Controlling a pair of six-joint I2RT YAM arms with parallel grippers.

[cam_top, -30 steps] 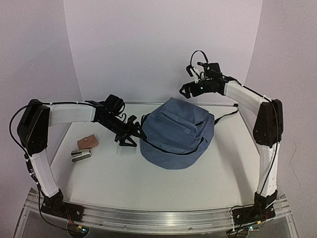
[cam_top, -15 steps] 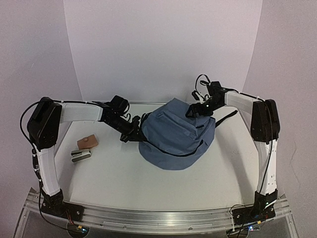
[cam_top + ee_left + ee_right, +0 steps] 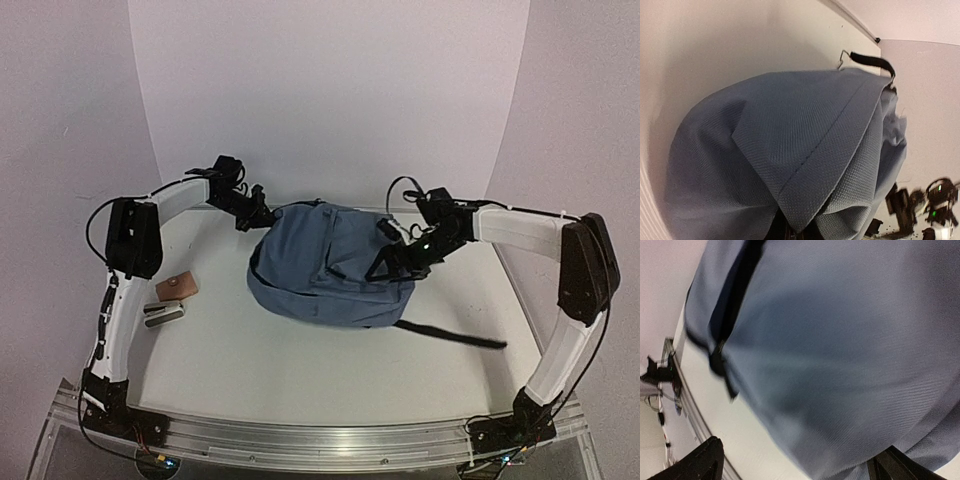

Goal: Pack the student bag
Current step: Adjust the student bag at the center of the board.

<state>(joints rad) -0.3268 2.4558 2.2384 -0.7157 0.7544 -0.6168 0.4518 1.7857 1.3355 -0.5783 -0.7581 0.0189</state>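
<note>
Scanning from my left: small brown pouch point(image 3: 177, 287) with a grey-white item point(image 3: 163, 314) just in front of it, both near the left edge of the table point(image 3: 250, 370), well apart from the rest. My left gripper point(image 3: 262, 216) is up at the back, clamped tight on a fold of fabric at the upper left edge of the student bag point(image 3: 320, 270). Its wrist view is all blue cloth, black carry loop point(image 3: 870, 59) at the far end. Bag sits slumped mid-table. Right gripper point(image 3: 393, 256) has its jaws spread wide, nothing held, right at the bag's right flank, can't tell if touching. Both fingers point(image 3: 702, 460) show at the bottom corners of its wrist view. Black strap point(image 3: 450, 338) lies on the table, lower right of the bag
</note>
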